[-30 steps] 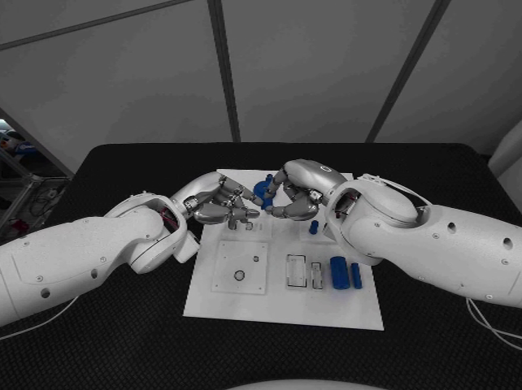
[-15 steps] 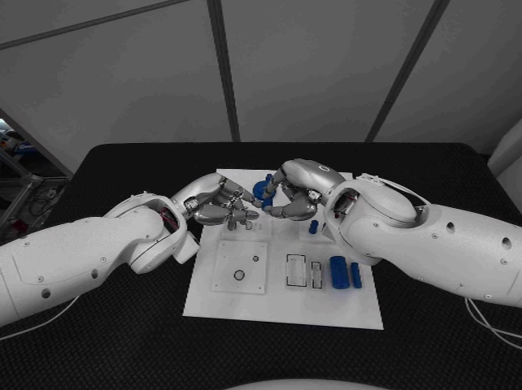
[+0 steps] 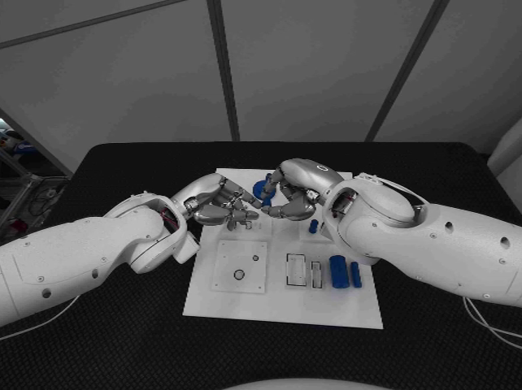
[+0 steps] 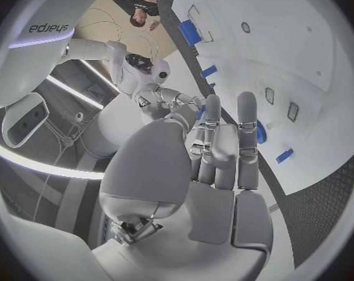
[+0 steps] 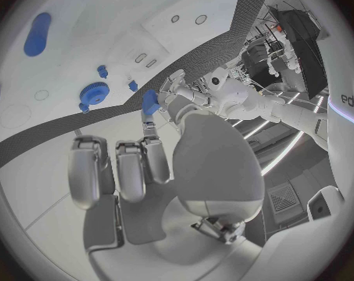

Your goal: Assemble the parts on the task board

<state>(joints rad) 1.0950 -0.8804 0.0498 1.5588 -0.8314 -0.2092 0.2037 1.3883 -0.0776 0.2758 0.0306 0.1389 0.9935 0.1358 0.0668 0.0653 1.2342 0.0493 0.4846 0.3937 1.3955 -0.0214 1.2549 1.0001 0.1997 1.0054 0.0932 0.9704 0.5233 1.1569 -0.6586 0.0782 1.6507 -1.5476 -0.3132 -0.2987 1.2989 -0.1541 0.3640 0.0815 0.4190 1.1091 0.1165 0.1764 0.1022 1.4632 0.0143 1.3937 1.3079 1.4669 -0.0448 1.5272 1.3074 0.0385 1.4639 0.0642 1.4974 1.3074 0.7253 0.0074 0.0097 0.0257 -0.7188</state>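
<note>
Both hands are hovering over the white plastic task board; can't tell their grips. Blue cylindrical parts are lying unassembled, so lots left.

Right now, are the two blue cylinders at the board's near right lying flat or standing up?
Lying flat. The two blue cylinders lie side by side, lengthwise on the task board, beside the rectangular slots.

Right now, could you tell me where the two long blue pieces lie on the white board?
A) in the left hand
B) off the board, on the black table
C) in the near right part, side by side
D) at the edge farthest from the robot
C: the two long blue pieces lie side by side on the near right part of the white board, nearer the robot than both hands.
</note>
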